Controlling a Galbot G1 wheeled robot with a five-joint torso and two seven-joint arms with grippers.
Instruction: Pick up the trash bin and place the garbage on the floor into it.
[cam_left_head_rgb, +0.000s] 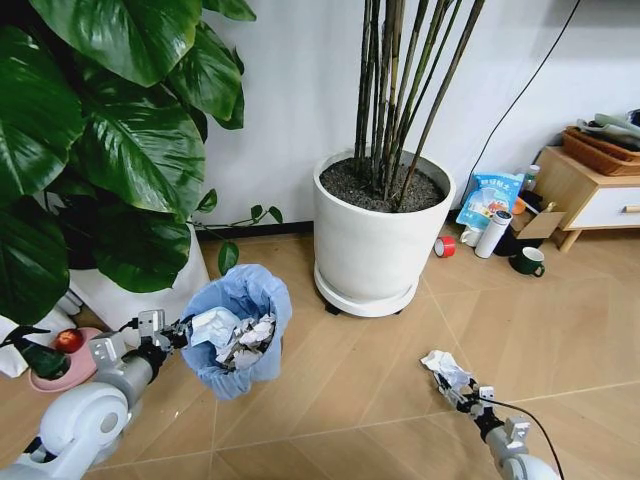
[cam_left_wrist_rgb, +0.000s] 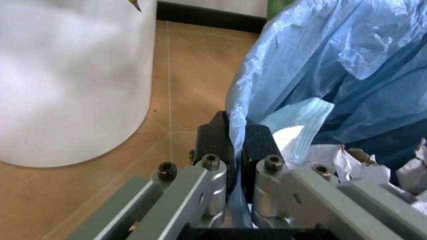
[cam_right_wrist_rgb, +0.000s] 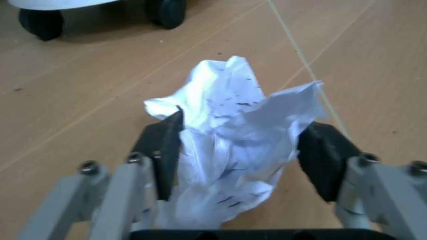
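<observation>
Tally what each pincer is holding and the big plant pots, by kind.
Trash bin, rim clamped in left pincer: 1
Crumpled paper wad, between right pincer pads: 1
White plant pots: 2
Total: 4

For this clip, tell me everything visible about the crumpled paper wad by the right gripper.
The paper wad is white, crinkled sheet paper with small dark specks or print marks, bunched into an irregular lump with pointed folds sticking up. It sits between the two black pads of the right gripper, one pad pressed against its side and the other close beside it. In the head view it shows at the gripper's tip, over the wooden floor, in front of the white plant pot. Whether it still rests on the planks cannot be told.
</observation>
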